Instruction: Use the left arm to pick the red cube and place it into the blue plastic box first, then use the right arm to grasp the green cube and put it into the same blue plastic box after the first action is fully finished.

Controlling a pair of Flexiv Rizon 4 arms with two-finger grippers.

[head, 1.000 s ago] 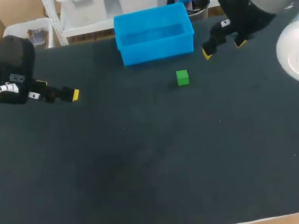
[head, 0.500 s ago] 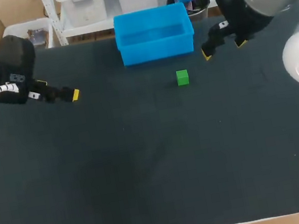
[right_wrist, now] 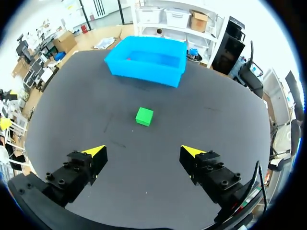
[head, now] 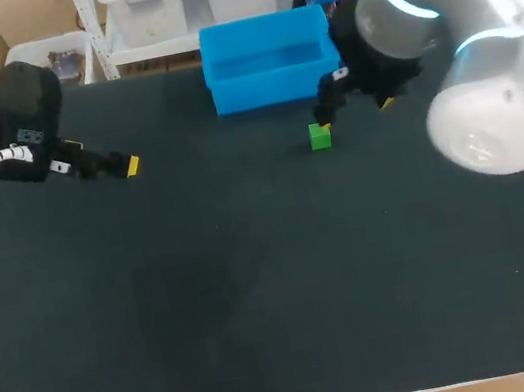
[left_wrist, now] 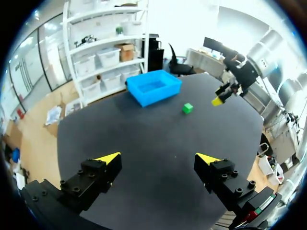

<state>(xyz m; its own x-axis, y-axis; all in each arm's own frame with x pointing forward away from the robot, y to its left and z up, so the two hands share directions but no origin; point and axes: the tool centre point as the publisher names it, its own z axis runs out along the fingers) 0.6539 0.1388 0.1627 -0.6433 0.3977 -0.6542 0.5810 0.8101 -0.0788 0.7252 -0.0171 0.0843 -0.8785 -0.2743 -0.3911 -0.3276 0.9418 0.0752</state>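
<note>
Halfway mark at the sorting table: I am watching the second leg of the job getting under way. Nothing red is lying on the dark worktop (head: 258,288). From the right wrist camera a small red speck is showing inside the blue plastic box (head: 273,87), close against its wall. I am taking it for the red cube (right_wrist: 128,59), though it is too small to call for certain. The box is sitting at the middle of the worktop's far edge.

The left gripper (left_wrist: 158,160) is hanging empty with its fingers spread wide. It is near the worktop's left edge, toward the far left corner, well apart from both box and cube. Its share of the work looks done to me.

The green cube (head: 320,136) is resting on the worktop near the box, on the near side of its right end, and nothing is touching it. The right gripper (head: 353,109) is still moving in toward it, fingers parted and holding nothing. Through its own wrist camera the cube is lying ahead of the fingers, roughly centred between them, with the box beyond.

What is left, by my reckoning, is lowering onto the green cube, closing on it, lifting it and dropping it into the box.
</note>
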